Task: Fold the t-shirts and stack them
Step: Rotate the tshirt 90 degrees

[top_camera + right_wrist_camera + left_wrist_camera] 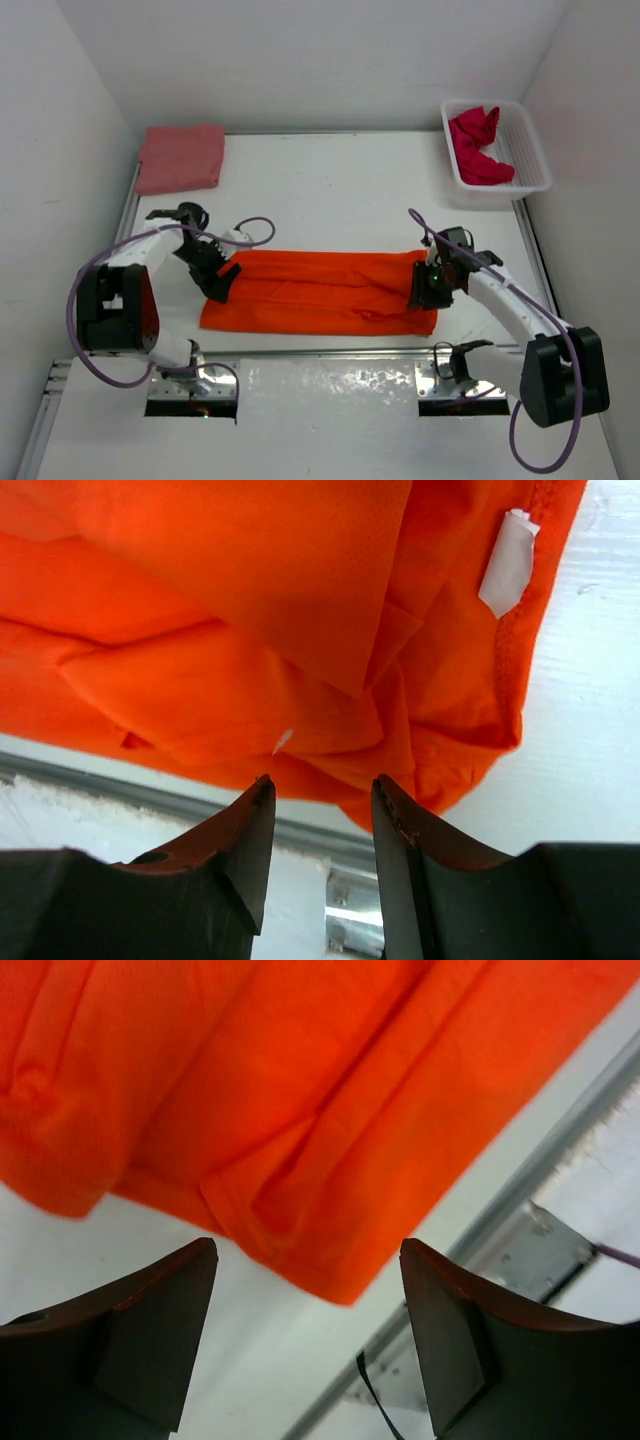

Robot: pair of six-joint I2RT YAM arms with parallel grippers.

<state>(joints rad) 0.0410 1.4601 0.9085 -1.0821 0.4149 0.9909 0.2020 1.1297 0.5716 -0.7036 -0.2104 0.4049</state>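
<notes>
The bright orange t-shirt (320,292) lies folded into a long band across the middle of the table. My left gripper (222,285) hovers at its left end, open, with the orange corner (300,1090) reaching in between the fingertips. My right gripper (425,290) is at the band's right end, jaws apart and empty (320,780), with rumpled orange cloth (250,630) just past them. The salmon-pink t-shirt (180,158) lies folded at the back left. The crimson t-shirt (478,148) is crumpled inside the basket.
The white mesh basket (535,150) stands at the back right corner. A white label (507,562) shows on the orange shirt's right end. A metal rail (520,1200) runs along the near table edge, close to both grippers. White walls close in the sides and back.
</notes>
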